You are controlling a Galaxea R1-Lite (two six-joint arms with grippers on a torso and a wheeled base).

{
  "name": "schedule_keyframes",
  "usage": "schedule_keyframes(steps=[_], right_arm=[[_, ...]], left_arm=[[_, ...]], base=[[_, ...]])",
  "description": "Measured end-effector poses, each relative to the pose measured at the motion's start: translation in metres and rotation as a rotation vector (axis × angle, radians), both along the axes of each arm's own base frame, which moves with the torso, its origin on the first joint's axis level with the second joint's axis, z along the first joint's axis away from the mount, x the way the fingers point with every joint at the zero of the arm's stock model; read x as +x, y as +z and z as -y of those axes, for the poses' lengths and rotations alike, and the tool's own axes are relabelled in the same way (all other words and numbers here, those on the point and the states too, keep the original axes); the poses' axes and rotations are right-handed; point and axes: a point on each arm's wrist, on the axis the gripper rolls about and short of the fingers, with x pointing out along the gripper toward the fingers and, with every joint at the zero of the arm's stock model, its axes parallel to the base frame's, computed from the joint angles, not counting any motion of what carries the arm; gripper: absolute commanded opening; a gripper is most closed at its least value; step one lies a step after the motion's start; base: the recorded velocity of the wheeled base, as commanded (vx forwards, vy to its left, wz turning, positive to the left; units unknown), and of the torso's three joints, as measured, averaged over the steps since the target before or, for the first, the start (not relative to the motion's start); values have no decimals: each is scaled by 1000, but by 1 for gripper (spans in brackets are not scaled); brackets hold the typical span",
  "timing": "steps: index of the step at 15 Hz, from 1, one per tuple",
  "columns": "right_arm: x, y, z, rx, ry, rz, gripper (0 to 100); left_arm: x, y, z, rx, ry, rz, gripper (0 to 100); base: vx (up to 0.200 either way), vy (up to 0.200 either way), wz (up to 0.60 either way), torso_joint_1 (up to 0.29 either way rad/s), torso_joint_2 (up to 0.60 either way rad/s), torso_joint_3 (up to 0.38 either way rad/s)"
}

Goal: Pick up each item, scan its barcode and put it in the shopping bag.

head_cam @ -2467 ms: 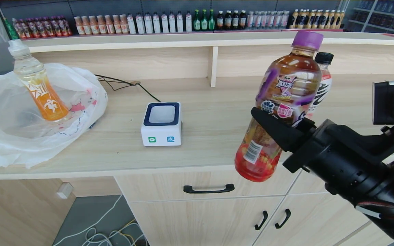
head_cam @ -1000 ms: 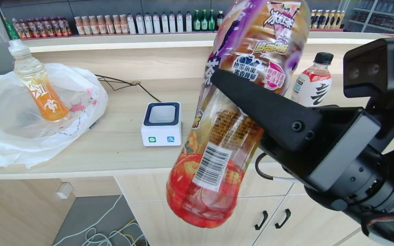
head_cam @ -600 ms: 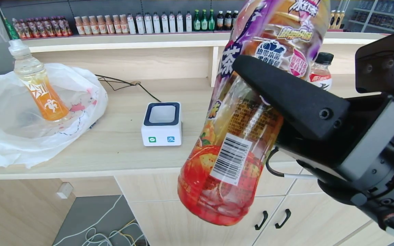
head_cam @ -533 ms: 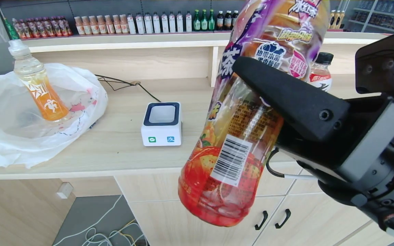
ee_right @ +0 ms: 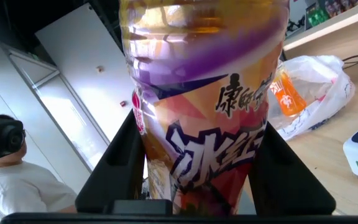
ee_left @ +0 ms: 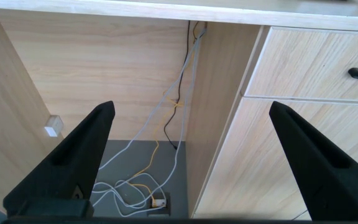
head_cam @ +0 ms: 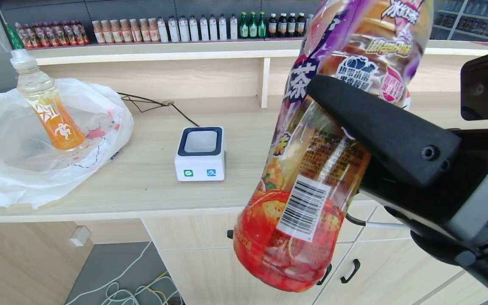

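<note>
1. Shopping bag (head_cam: 11, 178): white plastic with its mouth open, far to the left of my right gripper (head_cam: 326, 99), beyond the scanner. One orange bottle (head_cam: 51, 112) leans inside. This is the final stop and is not yet due.
2. Tea bottle (head_cam: 307, 178): my right gripper's fingers clamp it around the middle. It hangs high, nearer than the counter (head_cam: 142, 186) edge, with the cap end tilted up to the right and the base low.
3. Scanner (head_cam: 201, 153): a white box with its window facing up, below and to the left of the gripper, well apart. I judge the bottle must travel left until it is over the window, then the wrist must roll so the label faces down.
4. Barcode (head_cam: 304, 206): on the lower body, just under my near finger and uncovered. It faces the head camera, not the scanner. I should keep the grip firm and the fingers off the code.
5. Left gripper (ee_left: 191, 155): spread wide and empty, hanging below counter level in front of the cupboard.
6. Hidden: the bottle's cap is cut off at the head view's top. My far finger sits behind the bottle there. The counter behind the bottle is screened.
</note>
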Motion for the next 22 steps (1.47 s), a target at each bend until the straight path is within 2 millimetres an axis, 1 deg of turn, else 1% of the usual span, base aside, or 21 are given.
schedule_keyframes(steps=[6, 12, 15, 16, 22], right_arm=[[-1, -1, 1, -11, -14, 21, 0], [-4, -12, 6, -93, -99, 119, 0], [-5, -21, 7, -159, -159, 182, 0], [-5, -26, 8, -192, -198, 214, 0], [4, -52, 12, -362, -543, 218, 0]], left_arm=[[0, 0, 0, 0, 0, 0, 100], [0, 0, 0, 0, 0, 0, 100], [0, 0, 0, 0, 0, 0, 100], [0, 0, 0, 0, 0, 0, 100], [0, 0, 0, 7, -1, 0, 100]], base=[[0, 0, 0, 0, 0, 0], [0, 0, 0, 0, 0, 0], [0, 0, 0, 0, 0, 0], [0, 0, 0, 0, 0, 0], [0, 0, 0, 0, 0, 0]])
